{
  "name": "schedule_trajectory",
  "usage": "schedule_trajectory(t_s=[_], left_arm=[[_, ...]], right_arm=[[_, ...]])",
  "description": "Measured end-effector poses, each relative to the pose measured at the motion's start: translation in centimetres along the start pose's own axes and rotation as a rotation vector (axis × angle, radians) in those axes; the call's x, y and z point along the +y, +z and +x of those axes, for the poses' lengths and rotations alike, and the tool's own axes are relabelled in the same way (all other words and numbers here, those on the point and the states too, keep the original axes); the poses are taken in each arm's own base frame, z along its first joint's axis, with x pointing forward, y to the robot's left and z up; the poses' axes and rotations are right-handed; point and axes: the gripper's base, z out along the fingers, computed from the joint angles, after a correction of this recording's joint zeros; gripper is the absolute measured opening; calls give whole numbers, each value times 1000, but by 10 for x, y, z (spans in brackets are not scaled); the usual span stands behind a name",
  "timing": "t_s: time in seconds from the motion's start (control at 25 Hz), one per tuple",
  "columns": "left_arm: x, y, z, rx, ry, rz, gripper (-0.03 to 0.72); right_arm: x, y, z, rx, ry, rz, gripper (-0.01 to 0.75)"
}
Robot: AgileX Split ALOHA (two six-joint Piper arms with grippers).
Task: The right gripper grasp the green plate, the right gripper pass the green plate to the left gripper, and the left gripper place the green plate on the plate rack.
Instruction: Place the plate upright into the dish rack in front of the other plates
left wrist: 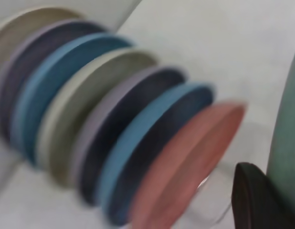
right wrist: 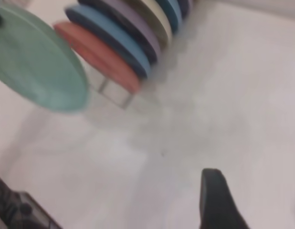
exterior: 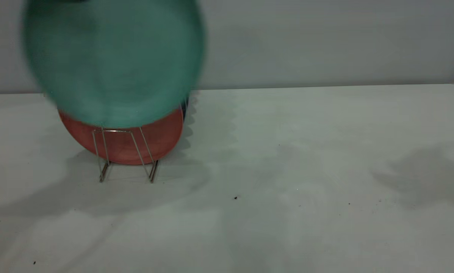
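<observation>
Table [exterior: 287,170] bare apart from the rack end. Green plate [exterior: 113,60] is held upright in the air, face toward the outside camera, lower rim just above the front loop of the plate rack [exterior: 126,155] and overlapping the pink plate [exterior: 124,146] standing in the front slot. Handover judged done; placing step is in hand.

Left gripper [left wrist: 262,200]: only 1 dark finger is seen in its wrist view, pressed against the plate's near face [left wrist: 287,143], so the plate is taken as clamped at the rim, with its flat face running parallel to the racked plates [left wrist: 104,119]. From the fingers, the row of plates lies off to the side across the plate's face, the pink one [left wrist: 185,167] nearest. The free slot in front of the pink plate is what the lowering turns on.

Right gripper [right wrist: 252,205] is well apart from the plate [right wrist: 40,62], high over bare table; 1 finger is seen plus a sliver of the other, a wide gap between them, nothing held.

Hidden: the grip point, the rack base behind the plates, both arms in the outside view. Motion blur on the plate.
</observation>
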Motion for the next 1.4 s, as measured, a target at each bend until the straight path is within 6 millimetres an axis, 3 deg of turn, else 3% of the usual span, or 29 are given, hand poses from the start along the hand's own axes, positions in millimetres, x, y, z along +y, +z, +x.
schedule_trajectory(t_s=[0.24,0.48,0.72,1.12,1.4], left_arm=[[13,-15,15,88,300,-58,68],[14,-14,10,65,536,-85,68],[13,-13,5,18,708,-87,68],[11,10,6,-40,726,-39,68],[15,23,10,-25,713,-44,68]], right_arm=[[25,-2,54,113,67,10,418],[57,-14,107,172,71,39,418],[91,-31,146,139,79,70,418],[142,-56,220,49,3,216,417],[158,-72,252,-30,24,386,417]])
